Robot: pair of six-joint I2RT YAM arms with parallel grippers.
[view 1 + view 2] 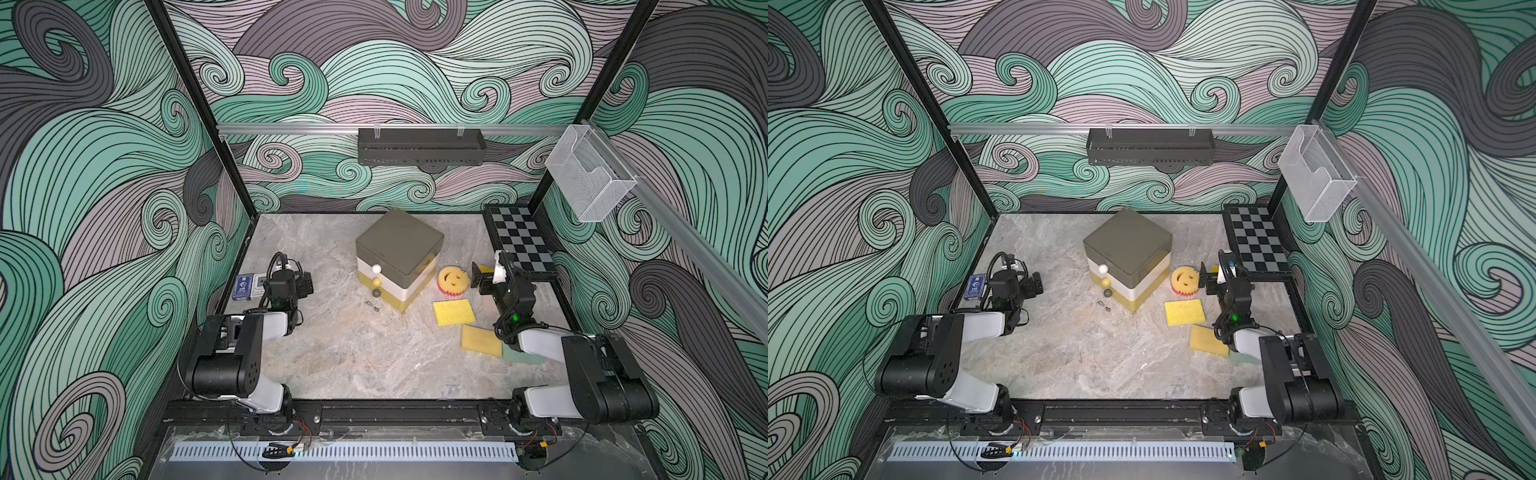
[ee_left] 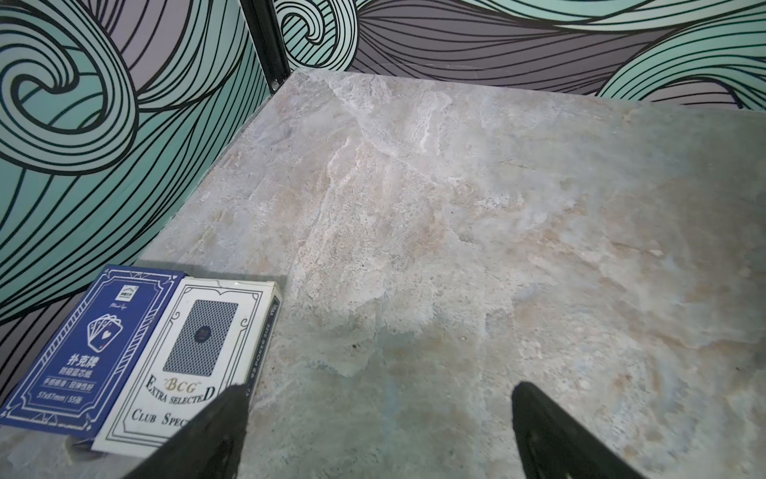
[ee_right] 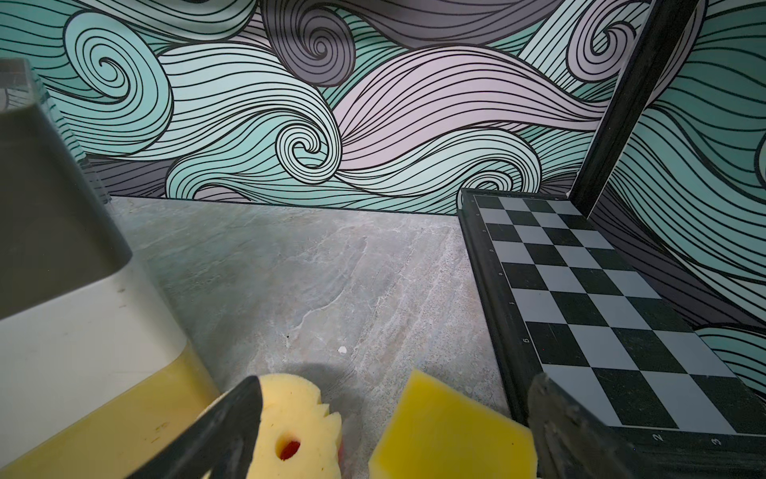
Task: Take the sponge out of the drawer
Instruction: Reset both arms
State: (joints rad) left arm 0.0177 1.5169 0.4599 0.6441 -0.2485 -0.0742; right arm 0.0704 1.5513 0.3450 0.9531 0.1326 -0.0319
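Top views both show a three-tier drawer box (image 1: 399, 257) standing near the middle of the stone-patterned bench (image 1: 353, 357). Its three drawers are pushed in, with a white, a yellow and a dark knob stacked on the front.

Four sponges lie out on the bench on the box's right side. A round smiley sponge (image 1: 453, 281) sits just beside the box, and a flat yellow sponge (image 1: 454, 311) lies nearer the robot. A thick yellow sponge (image 1: 482, 340) is nearer still, partly under the right arm. A small yellow sponge (image 3: 452, 431) lies close to the chessboard (image 1: 521, 241). Whether any sponge is inside a drawer cannot be told.

The right hand (image 1: 476, 276) hovers over the gap between the smiley sponge and the small one. Its wrist view shows the fingers spread wide, gripping nothing, with the small sponge lying between them.

The left hand (image 2: 377, 387) is well apart from the box, on the left side of the bench. Its fingers are wide apart and empty, near two card boxes (image 2: 136, 356) lying side by side by the wall.
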